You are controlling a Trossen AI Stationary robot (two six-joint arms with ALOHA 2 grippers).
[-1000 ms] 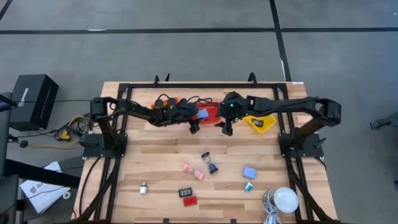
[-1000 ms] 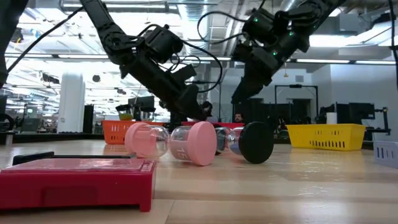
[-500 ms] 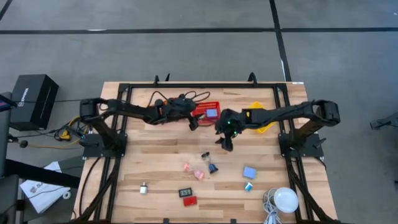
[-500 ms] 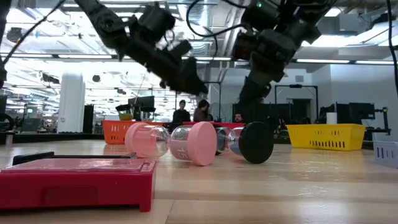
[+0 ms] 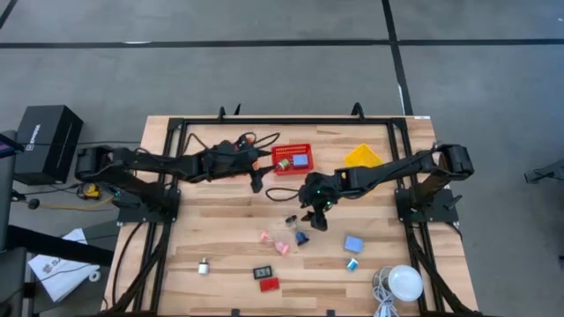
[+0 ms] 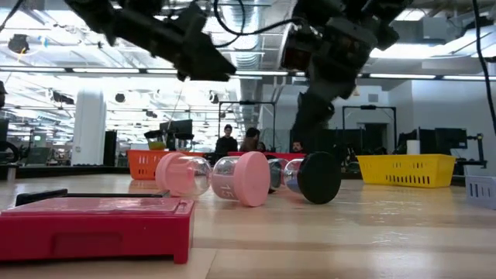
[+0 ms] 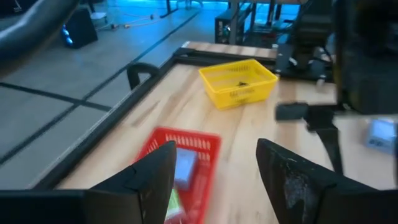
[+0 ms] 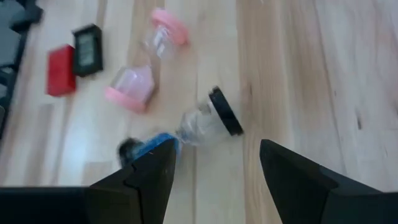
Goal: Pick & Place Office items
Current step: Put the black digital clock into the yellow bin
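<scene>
The right wrist view looks straight down past two dark fingers (image 8: 146, 180) spread wide apart with nothing between them; below lies a small sand timer with a black cap (image 8: 210, 119) at each end on the bare desk (image 8: 292, 74), lying on its side, its long axis running slantwise from one black cap toward the blue sand and the other black cap; a sand timer with two pink caps lies near, and a red block (image 8: 61, 79) and a black-framed piece (image 8: 87, 53) rest farther off. In the high view the right hand (image 5: 315, 210) hangs just above this cluster in the middle of the desk; the left hand (image 5: 256, 180) is raised beside the red basket (image 5: 292, 159), fingers apart and empty, and a blue block already sits in that basket. The sand timer is probably light, hard and smooth, so I judge it will roll or squirt out if pinched near the cap rim; the safer hold is across the clear barrel, fingers square to its long axis. The yellow basket (image 5: 364, 157) stands near the right arm; a white dome (image 5: 406, 282) sits at the near corner.
</scene>
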